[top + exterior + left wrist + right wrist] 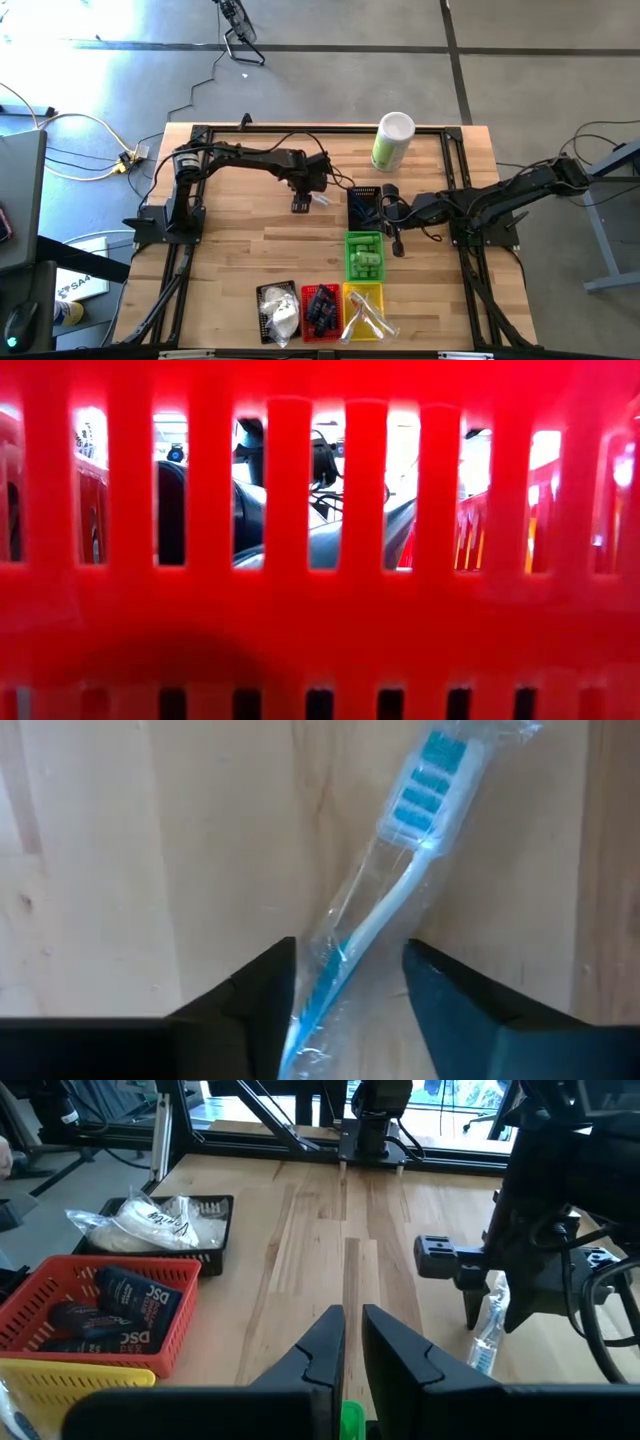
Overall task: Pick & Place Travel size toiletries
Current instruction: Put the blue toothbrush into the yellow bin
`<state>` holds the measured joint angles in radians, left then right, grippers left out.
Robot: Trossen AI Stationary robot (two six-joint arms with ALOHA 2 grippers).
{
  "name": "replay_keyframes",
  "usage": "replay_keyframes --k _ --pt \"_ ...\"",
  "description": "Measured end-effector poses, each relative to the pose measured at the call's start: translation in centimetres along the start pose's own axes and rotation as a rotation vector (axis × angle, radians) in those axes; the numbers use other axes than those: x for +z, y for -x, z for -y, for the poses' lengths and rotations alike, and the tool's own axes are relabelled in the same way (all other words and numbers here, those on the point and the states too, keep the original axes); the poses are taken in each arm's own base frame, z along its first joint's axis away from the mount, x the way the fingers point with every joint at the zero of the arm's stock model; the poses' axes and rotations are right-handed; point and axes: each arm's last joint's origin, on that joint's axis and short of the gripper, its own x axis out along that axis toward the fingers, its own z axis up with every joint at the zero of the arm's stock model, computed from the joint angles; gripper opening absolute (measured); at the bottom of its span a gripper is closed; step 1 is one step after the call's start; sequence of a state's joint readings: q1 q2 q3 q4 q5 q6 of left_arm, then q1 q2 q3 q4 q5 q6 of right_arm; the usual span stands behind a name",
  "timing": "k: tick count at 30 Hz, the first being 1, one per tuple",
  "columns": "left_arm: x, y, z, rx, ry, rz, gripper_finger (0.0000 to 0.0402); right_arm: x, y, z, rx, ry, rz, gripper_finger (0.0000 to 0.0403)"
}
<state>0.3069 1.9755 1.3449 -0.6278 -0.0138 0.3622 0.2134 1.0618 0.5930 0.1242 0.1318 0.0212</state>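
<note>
A travel toothbrush (400, 890) with a white-and-blue handle lies in its clear wrapper flat on the wooden table, mid-table in the high view (321, 200). My left gripper (350, 970) comes down over its handle end, open, one finger on each side; the high view shows it here (301, 206). My right gripper (352, 1330) is nearly shut and hovers above the green basket (364, 256), which holds small green bottles. The low view shows mostly the red basket's slatted wall (320, 620). My left gripper points down with its fingers (265, 995) across the wrapped toothbrush's handle (335, 970). The wrapper's edges reach the inner sides of both fingers, but I cannot tell whether they touch. The toothbrush lies flat on the table.
At the near edge stand a black basket (277, 310) with white pouches, a red basket (320, 312) with dark blue tubes and a yellow basket (362, 310) with clear-wrapped sticks. A dark basket (363, 206) sits beside the right arm. A tall green-and-white canister (392, 140) stands far right.
</note>
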Motion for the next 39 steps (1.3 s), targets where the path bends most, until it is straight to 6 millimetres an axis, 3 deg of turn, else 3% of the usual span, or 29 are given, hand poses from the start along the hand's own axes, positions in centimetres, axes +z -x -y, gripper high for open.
replay_keyframes --k 18,26,33,39 --pt "0.0 -0.1 0.0 -0.008 0.0 0.002 0.0026 0.0 0.0 0.0 0.0 0.0 0.0 0.003" --pt "0.0 0.2 -0.1 0.004 -0.001 0.006 0.0027 0.0 0.0 -0.1 0.004 -0.001 0.0 0.003" --pt "-0.3 4.2 -0.8 0.028 0.003 0.064 0.0022 0.3 0.7 0.0 0.012 -0.012 0.015 0.003" --pt "-0.8 9.1 -2.0 -0.016 0.024 0.234 0.0022 0.3 1.4 -0.1 0.06 -0.045 -0.002 0.003"
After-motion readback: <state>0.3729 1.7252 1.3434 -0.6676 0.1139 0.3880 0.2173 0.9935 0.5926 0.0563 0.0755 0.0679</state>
